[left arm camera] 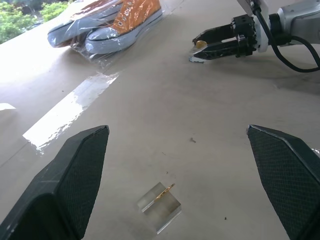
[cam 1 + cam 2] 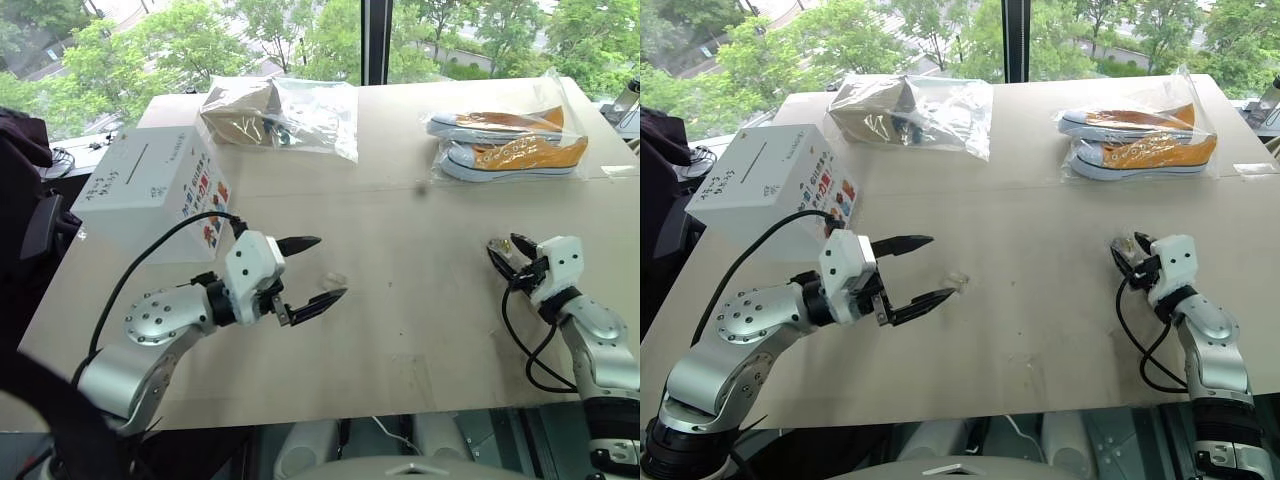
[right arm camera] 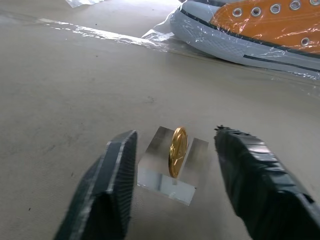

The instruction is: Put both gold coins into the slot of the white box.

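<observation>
Nothing's gone into the box yet as far as the pictures show, so the whole job is still ahead: both gold coins are sitting upright on edge in their little clear stands on the table point(image 2: 400, 330).

Nearest the robot, the left gripper point(image 2: 310, 272) hangs just above the tabletop with its jaws wide apart and nothing between them. The left wrist view looks down past those fingers at one coin point(image 1: 164, 192) standing in its clear stand point(image 1: 160, 205), apart from both pads, untouched.

Off to the right side, the right gripper point(image 3: 176, 165) has its fingers on either side of the other coin point(image 3: 177, 151) and its stand point(image 3: 172, 172). The jaws are partway in, with a visible gap on each side, so it brackets the coin but isn't clamped on it. Probably about to pinch it, but that's a guess.

Farther back on the left edge sits the white box point(image 2: 150, 190) with the slot point(image 2: 132, 162) on its top face, well away from both coins. At the far end lie a bag of orange sneakers point(image 2: 510, 145) and another clear bag point(image 2: 280, 115).
</observation>
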Robot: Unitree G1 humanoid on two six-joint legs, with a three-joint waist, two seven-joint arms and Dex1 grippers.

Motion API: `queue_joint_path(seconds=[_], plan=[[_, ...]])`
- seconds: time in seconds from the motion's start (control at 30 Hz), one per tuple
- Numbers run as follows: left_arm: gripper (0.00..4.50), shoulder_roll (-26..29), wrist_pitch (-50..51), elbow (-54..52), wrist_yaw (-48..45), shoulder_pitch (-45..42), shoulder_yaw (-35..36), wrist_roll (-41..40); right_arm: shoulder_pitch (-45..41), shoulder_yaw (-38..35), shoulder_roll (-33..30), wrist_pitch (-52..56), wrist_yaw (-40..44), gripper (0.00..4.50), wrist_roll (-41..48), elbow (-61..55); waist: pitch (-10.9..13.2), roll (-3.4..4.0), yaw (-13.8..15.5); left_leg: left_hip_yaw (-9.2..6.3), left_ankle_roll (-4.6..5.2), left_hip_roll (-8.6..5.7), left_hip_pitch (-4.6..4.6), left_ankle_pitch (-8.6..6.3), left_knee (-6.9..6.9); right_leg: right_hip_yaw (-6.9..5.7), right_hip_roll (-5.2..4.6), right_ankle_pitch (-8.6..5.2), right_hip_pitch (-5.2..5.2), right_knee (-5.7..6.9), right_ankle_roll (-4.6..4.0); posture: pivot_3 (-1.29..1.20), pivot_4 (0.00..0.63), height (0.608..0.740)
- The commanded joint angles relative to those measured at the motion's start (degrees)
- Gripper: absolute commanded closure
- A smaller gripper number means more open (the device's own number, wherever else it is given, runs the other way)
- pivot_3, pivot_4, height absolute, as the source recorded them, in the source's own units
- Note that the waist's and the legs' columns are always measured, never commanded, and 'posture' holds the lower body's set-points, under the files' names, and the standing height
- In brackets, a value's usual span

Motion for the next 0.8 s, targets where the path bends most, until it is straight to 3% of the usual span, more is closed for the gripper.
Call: queue_joint_path(seconds=[0.03, 0.13, 0.6, 0.8], plan=[[0.0, -0.32, -0.51, -1.86, 0.4, 0.01, 0.61, -0.35, -0.76, -1.47, -0.66, -0.47, -0.13, 3.6, 0.85, -0.71, 0.0, -0.01, -0.04, 0.02, 0.0, 0.01, 0.02, 0.0, 0.0, 0.02, 0.01, 0.0, 0.0, 0.0, 0.0, 0.0, 0.15, 0.74], [0.0, -0.59, -0.54, -2.03, 0.46, 0.53, 0.52, -0.36, -0.84, -1.5, -0.8, -0.85, -0.15, 4.45, 0.78, -0.67, 0.0, -0.01, 0.01, 0.06, 0.01, 0.04, 0.04, -0.01, 0.0, 0.07, 0.06, 0.0, 0.01, 0.0, 0.0, 0.0, 0.15, 0.74], [0.0, -3.6, -0.21, -1.12, 1.95, 0.71, -0.39, -0.53, -1.95, -2.14, -0.92, 0.87, 1.57, 4.45, 4.64, -3.09, 0.01, -0.02, 0.01, 0.13, 0.02, 0.17, 0.05, -0.02, 0.0, 0.14, 0.16, 0.0, 0.01, -0.01, 0.0, 0.0, 0.15, 0.74], [0.0, -12.75, 8.32, -2.1, 7.11, -1.55, 0.87, -19.78, -6.03, -4.22, 5.25, 24.81, -1.84, 4.45, 32.16, -17.27, 0.02, -0.04, -0.1, 0.14, 0.16, 0.29, 0.06, -0.11, 0.01, 0.16, 0.22, 0.01, 0.01, -0.01, -0.01, 0.0, 0.15, 0.74]])
